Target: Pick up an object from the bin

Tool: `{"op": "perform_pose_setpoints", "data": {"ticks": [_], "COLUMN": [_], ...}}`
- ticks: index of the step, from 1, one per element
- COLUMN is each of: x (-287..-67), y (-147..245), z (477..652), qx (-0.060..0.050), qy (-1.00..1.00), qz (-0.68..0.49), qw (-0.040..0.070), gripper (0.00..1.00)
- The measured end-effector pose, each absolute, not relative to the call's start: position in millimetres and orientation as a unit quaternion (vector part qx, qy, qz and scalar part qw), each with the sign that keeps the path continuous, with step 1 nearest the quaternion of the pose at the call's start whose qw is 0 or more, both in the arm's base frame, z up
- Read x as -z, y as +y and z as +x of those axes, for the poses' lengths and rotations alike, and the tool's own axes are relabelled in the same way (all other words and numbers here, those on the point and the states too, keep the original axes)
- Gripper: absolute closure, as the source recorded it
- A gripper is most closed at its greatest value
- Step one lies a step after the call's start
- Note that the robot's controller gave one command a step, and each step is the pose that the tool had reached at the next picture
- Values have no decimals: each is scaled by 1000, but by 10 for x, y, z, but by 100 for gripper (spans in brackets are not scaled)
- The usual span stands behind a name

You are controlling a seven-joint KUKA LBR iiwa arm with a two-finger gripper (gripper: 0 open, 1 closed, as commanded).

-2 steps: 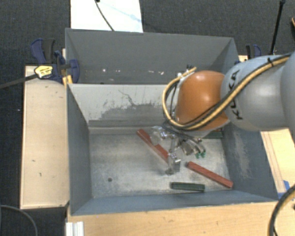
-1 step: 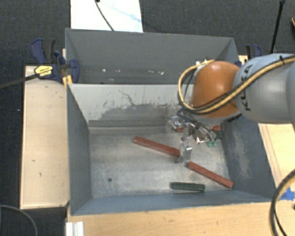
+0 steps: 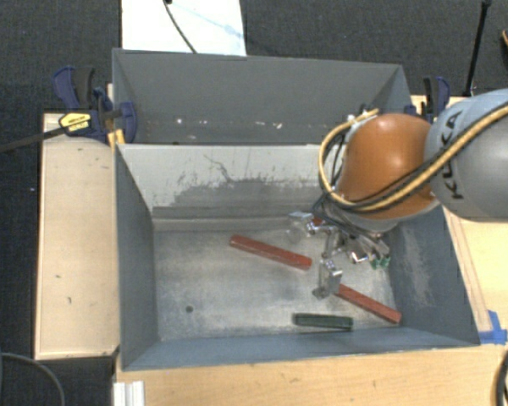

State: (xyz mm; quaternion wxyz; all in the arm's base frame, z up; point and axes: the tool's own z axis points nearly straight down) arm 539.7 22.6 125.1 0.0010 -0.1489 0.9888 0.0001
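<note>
Hand (image 3: 325, 279) is way down inside the grey metal bin (image 3: 135, 252), a bit right of the middle of the floor, and its metal tip sits right at the left end of a red stick (image 3: 372, 305). Honestly can't tell from this angle whether the hand is wide or narrow, and I can't say it's holding anything either; the tip and the stick's end just meet in the view and that's all I can make out. That red stick is long and thin and lies flat on the bin floor in the front right part. It's slanted, with its left end up by the hand and its right end running toward the front right corner. A second red stick (image 3: 271, 253), same sort of shape, lies flat further back and to the left, near the middle of the floor. It also slants down to the right, and its right end is near the hand but apart from it. Then a dark green stick (image 3: 323, 320), shorter, lies flat along the front wall, just in front of the hand and close to the left end of the first red stick; can't tell if those two touch. Above the hand is the big orange cover (image 3: 389, 163) on the wrist, with yellowish and dark cables (image 3: 326, 155) looping round its left side, and the grey arm (image 3: 483, 159) comes in from the right over the bin's right wall.
</note>
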Motion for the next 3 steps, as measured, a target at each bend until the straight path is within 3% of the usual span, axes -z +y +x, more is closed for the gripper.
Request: {"op": "perform_pose_setpoints", "data": {"ticks": [1,2,3], "x": [-676,-710,-2163], "y": [465,450,679], "z": [5780,5777,5648], "qx": [-1,-1,0], "qy": [986,987,954], "qz": [-168,-163,-300], "qw": [2,2,5], "gripper": [0,100,100]}}
